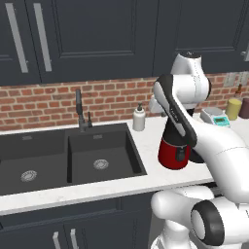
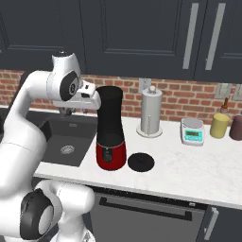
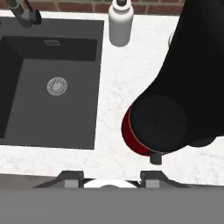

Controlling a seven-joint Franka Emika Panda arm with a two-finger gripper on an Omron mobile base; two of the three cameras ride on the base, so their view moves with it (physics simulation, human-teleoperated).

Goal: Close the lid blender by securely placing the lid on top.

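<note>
The blender (image 2: pixel 110 130) stands uncovered, the lid (image 2: pixel 141 161) flat on the counter (image 2: pixel 189 165) beside it.

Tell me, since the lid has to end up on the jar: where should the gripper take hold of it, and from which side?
Probably by the small raised centre knob, coming straight down from above. The lid lies flat on the counter just right of the blender, so its thin rim sits against the surface and offers little to pinch. The gripper looks open.

Black-jarred, red-based blender (image 2: pixel 110 137), black lid (image 2: pixel 141 162), red brick wall (image 1: pixel 44 102), seemingly white-veined counter (image 2: pixel 189 165).
</note>
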